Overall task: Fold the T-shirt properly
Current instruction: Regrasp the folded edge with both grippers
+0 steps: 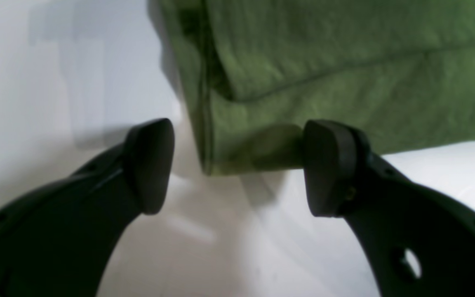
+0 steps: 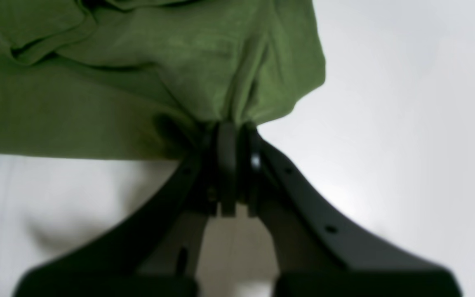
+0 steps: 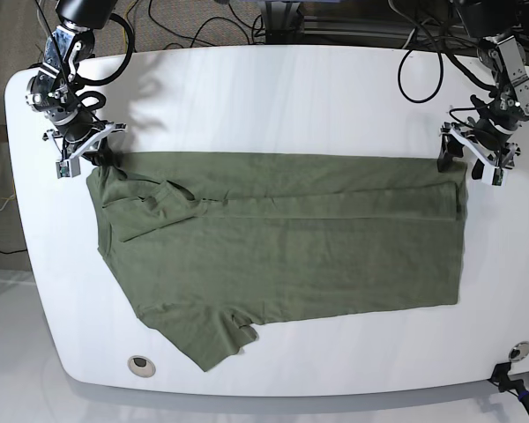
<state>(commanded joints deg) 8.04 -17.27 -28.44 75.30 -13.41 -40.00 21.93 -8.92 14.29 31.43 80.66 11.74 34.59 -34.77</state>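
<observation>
On the white rounded table (image 3: 273,79) the plain olive-green short-sleeved cotton T-shirt (image 3: 282,256) lies spread sideways, and its far long edge is folded over toward the middle as a flat band. One sleeve sticks out at the near edge, not folded. So I judge the task is at its beginning: one lengthwise fold is laid, and the near side, the sleeve and the cross folds are left. The black right gripper (image 2: 237,136) is closed on a bunched far corner of the cloth. The black left gripper (image 1: 237,167) stands wide apart around the hemmed far corner and holds nothing.
</observation>
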